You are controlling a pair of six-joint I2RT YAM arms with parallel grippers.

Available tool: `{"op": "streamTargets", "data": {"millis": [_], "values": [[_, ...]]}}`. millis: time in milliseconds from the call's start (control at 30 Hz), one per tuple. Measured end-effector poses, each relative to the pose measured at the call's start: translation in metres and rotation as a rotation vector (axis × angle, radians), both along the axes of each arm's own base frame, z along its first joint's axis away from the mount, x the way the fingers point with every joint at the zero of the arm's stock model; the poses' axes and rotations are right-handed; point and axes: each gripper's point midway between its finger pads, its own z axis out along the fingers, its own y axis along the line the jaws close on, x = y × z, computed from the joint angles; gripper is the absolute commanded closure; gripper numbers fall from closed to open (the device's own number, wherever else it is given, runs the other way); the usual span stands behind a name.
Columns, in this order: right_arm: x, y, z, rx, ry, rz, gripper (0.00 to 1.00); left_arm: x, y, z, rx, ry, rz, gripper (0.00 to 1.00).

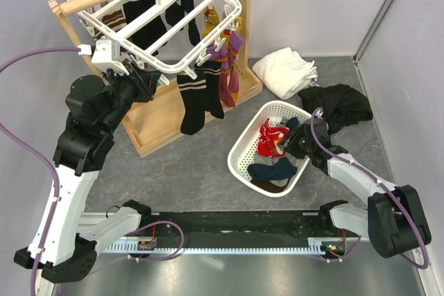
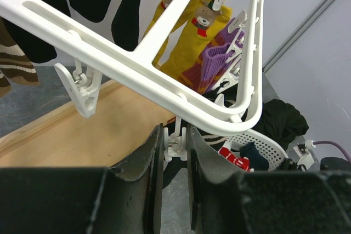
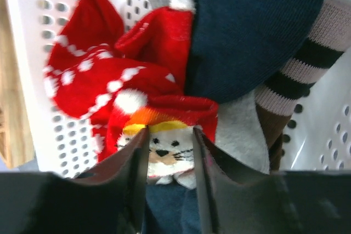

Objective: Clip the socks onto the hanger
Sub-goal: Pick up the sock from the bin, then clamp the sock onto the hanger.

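Pinching a hanger peg [image 2: 175, 143] between left fingers [image 2: 147, 165], likely to open it, while straddling the red sock [image 3: 170, 110] between right fingers [image 3: 134, 163], grip unconfirmed.

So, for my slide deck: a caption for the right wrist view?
Right gripper straddling a red sock, beside a navy sock, in the white basket.

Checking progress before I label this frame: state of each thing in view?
hanger, hung on wooden stand
basket, upright, socks inside
red sock, in basket, not clipped
grey sock, in basket, not clipped
black striped socks, clipped, hanging
yellow and purple socks, clipped, hanging
left gripper, shut on clip peg
right gripper, in basket, jaws astride red sock, grip unclear
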Motion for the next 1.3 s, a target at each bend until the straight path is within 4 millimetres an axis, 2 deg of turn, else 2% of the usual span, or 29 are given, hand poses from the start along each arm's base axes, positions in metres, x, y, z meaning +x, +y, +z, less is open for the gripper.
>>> {"op": "streamTargets", "data": {"millis": [133, 167, 233, 333, 433, 500, 667, 767, 867, 1100, 1300], "values": [[-0.001, 0.001, -0.011, -0.011, 0.022, 0.019, 0.83, 0.000, 0.000, 0.000, -0.003, 0.001, 0.000, 0.98], [0.000, 0.001, -0.011, -0.012, 0.021, 0.027, 0.90, 0.000, 0.000, 0.000, -0.003, 0.001, 0.000, 0.98], [0.000, 0.001, -0.011, -0.016, 0.014, 0.040, 0.98, 0.000, 0.000, 0.000, -0.006, 0.002, 0.001, 0.98], [-0.001, 0.001, -0.006, -0.038, 0.005, 0.073, 1.00, 0.000, 0.000, -0.001, -0.007, 0.004, 0.001, 0.98], [0.002, 0.001, 0.008, -0.074, -0.020, 0.117, 1.00, 0.001, -0.001, -0.002, -0.007, 0.006, 0.000, 0.98], [0.007, 0.002, 0.026, -0.100, -0.060, 0.153, 1.00, 0.001, -0.001, -0.002, -0.008, 0.006, 0.000, 0.98], [0.025, 0.006, 0.091, -0.180, -0.232, 0.277, 1.00, 0.000, 0.000, -0.002, -0.009, 0.004, 0.001, 0.98], [0.031, 0.013, 0.131, -0.230, -0.346, 0.377, 1.00, 0.000, 0.000, -0.001, -0.009, 0.003, 0.000, 0.98], [0.028, 0.026, 0.159, -0.298, -0.434, 0.489, 1.00, 0.000, 0.000, -0.001, -0.010, 0.003, 0.000, 0.98], [-0.003, 0.090, 0.221, -0.413, -0.673, 0.812, 1.00, -0.001, -0.002, -0.001, -0.010, 0.003, -0.008, 0.98], [-0.024, 0.134, 0.280, -0.447, -0.875, 0.974, 1.00, -0.002, -0.004, -0.001, -0.020, 0.005, -0.019, 0.98]]}}
